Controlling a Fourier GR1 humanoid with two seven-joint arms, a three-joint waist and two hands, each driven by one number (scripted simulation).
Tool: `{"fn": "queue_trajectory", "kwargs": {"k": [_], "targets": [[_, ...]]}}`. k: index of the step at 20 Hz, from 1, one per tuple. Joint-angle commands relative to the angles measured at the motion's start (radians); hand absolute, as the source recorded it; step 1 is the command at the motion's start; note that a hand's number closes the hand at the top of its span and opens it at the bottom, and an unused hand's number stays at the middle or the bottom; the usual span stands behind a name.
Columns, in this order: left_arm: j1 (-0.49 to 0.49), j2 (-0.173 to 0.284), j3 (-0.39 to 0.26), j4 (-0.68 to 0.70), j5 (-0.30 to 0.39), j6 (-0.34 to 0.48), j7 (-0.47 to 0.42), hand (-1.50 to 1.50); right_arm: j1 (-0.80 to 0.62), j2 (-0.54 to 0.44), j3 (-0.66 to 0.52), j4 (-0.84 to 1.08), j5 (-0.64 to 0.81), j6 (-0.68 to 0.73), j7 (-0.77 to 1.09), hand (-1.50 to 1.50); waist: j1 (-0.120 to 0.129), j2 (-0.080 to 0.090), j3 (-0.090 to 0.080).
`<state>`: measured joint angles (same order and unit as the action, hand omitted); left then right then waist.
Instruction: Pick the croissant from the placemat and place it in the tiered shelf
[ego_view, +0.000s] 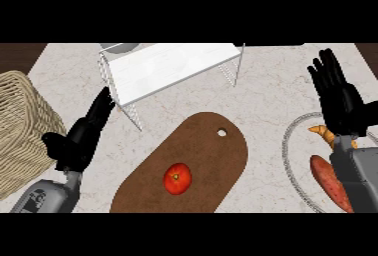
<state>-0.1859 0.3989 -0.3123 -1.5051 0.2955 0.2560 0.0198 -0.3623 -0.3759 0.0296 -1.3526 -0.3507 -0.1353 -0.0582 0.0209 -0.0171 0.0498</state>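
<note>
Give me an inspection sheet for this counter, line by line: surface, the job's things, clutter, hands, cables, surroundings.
Surface: pale marble counter.
Job's things: croissant lies on the round placemat at right, partly hidden by the right forearm; white tiered shelf stands at top centre, its top tier bare.
Clutter: tomato on a brown cutting board; reddish sweet potato on the placemat; wicker basket at left.
Hands: left hand open, beside the basket; right hand open, above the croissant, holding nothing.
Cables: nothing seen.
Surroundings: grey bowl-like thing behind the shelf, mostly cut off.
</note>
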Motion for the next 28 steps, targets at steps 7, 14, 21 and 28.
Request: {"fn": "queue_trajectory", "kwargs": {"k": [7,14,21,28], "targets": [[0.011,0.019,0.113,-0.038,-0.003,0.110,0.027,0.00,-0.014,-0.286,0.005,0.089,0.078,0.357,-0.084,1.50,0.005,0.023,-0.049],[0.044,0.043,0.142,-0.114,-0.003,0.116,0.061,0.00,-0.089,-0.331,-0.098,0.395,-0.307,1.020,-0.153,-1.50,0.018,0.026,-0.046],[0.058,0.017,0.128,-0.097,-0.025,0.135,0.051,0.00,-0.116,-0.574,-0.048,0.223,-0.055,1.233,-0.206,-1.50,-0.005,0.021,-0.046],[0.101,0.003,0.134,-0.107,-0.032,0.139,0.015,0.00,-0.127,-0.667,0.001,-0.114,0.261,1.084,-0.233,-1.50,-0.019,0.015,-0.046]]}}
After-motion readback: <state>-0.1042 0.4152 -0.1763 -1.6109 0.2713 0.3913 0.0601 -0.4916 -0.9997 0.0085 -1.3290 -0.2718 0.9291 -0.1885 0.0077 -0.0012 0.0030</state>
